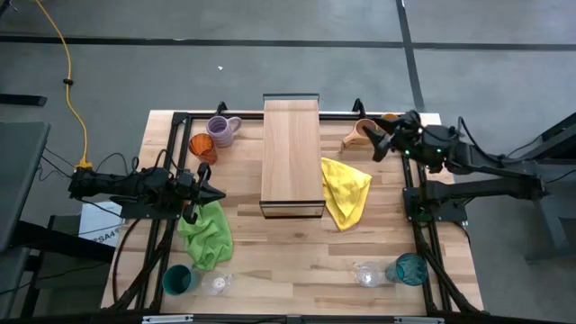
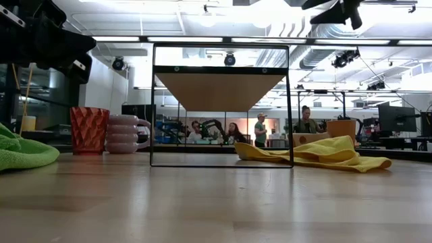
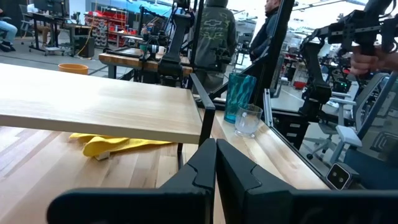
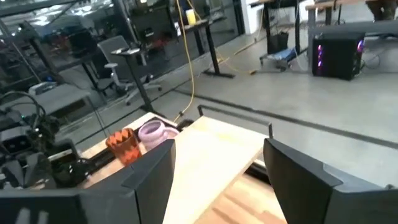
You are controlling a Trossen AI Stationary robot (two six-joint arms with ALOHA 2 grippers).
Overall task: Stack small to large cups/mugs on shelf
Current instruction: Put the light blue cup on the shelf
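Observation:
The shelf (image 1: 291,153) stands mid-table, its plank top bare. A lavender mug (image 1: 220,130) and an amber-orange tumbler (image 1: 203,147) stand on the table to its far left. A tan mug (image 1: 360,133) stands on the table to its far right. Near the front edge are a teal tumbler (image 1: 177,280) with a clear glass (image 1: 216,284), and a second clear glass (image 1: 367,274) with a second teal tumbler (image 1: 409,268). My right gripper (image 4: 217,180) is open, raised over the tan mug and holding nothing. My left gripper (image 3: 216,168) is shut at the table's left.
A yellow cloth (image 1: 345,189) lies just right of the shelf. A green cloth (image 1: 207,232) lies below my left gripper. Dark frame rails run along the table's edges. People stand in the room beyond.

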